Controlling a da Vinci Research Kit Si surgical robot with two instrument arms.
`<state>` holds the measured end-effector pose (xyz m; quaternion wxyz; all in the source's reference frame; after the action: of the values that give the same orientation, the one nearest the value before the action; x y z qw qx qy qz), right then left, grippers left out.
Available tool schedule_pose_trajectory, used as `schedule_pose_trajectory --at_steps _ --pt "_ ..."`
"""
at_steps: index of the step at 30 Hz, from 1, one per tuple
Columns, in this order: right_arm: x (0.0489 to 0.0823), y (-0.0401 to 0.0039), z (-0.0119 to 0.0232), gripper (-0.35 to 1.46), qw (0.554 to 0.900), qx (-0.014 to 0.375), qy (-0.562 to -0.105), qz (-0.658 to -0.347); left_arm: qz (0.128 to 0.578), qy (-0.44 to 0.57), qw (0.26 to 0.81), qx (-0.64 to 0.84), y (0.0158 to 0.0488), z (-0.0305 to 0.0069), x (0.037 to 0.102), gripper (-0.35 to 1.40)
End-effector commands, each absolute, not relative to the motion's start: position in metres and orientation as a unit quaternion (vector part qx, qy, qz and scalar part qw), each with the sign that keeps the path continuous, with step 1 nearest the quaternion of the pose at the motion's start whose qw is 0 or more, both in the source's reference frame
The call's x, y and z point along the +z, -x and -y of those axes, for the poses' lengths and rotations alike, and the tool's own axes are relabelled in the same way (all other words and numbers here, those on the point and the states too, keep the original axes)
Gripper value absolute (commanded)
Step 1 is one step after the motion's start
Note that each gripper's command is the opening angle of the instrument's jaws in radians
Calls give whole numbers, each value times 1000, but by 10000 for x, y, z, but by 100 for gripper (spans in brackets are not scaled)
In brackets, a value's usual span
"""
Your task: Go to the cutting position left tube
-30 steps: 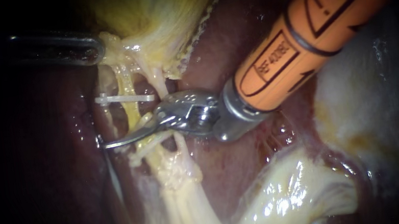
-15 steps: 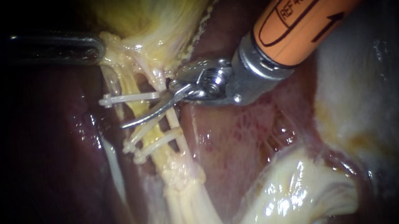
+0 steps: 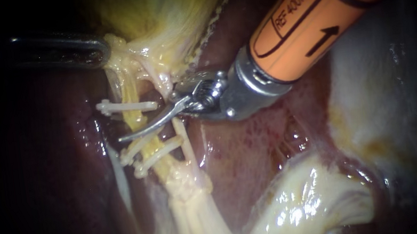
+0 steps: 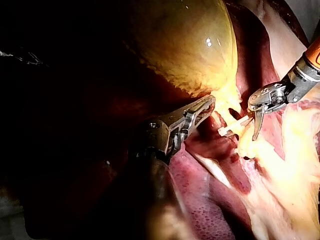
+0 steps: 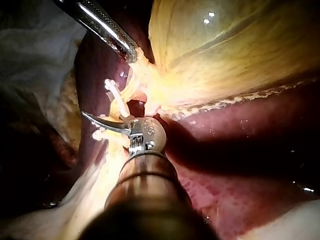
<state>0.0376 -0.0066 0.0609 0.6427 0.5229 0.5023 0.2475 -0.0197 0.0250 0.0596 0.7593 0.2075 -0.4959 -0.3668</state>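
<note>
My right instrument (image 3: 146, 126), on an orange shaft, ends in thin curved blades that lie together as one line. They rest across the front of the yellow left tube (image 3: 134, 117), between the upper white clip (image 3: 126, 107) and the two lower clips (image 3: 152, 150). The paler right tube (image 3: 182, 132) runs just under the blades' hinge. My left instrument (image 3: 95, 50) is shut on tissue at the gallbladder's (image 3: 162, 10) neck. The right wrist view shows the blades (image 5: 102, 121) crossing the tube below the left instrument (image 5: 127, 51). The left wrist view shows the left instrument (image 4: 207, 102) and the blades (image 4: 257, 127).
Dark red liver (image 3: 255, 143) lies under and to the right of the tubes. Pale glistening fatty tissue (image 3: 305, 201) fills the lower right, and more pale tissue (image 3: 395, 108) lies at the far right. The tubes merge into a whitish stalk (image 3: 194, 210) below the lower clips.
My right instrument has risen from over the lower clips to the gap under the upper clip, then slid its blades slightly further left across the left tube. The left instrument has held still.
</note>
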Motion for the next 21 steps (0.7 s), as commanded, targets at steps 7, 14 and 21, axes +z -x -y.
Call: schedule_pose_trajectory --at_steps 7,14,21 --pt "618 -393 76 127 661 207 -474 -543 495 -209 758 -369 197 -250 595 -35" --pt "614 -408 78 129 675 178 -399 -595 495 -209 758 -369 197 -250 595 -35" --pt "596 -409 73 131 685 149 -356 -618 495 -209 758 -369 197 -250 595 -35"
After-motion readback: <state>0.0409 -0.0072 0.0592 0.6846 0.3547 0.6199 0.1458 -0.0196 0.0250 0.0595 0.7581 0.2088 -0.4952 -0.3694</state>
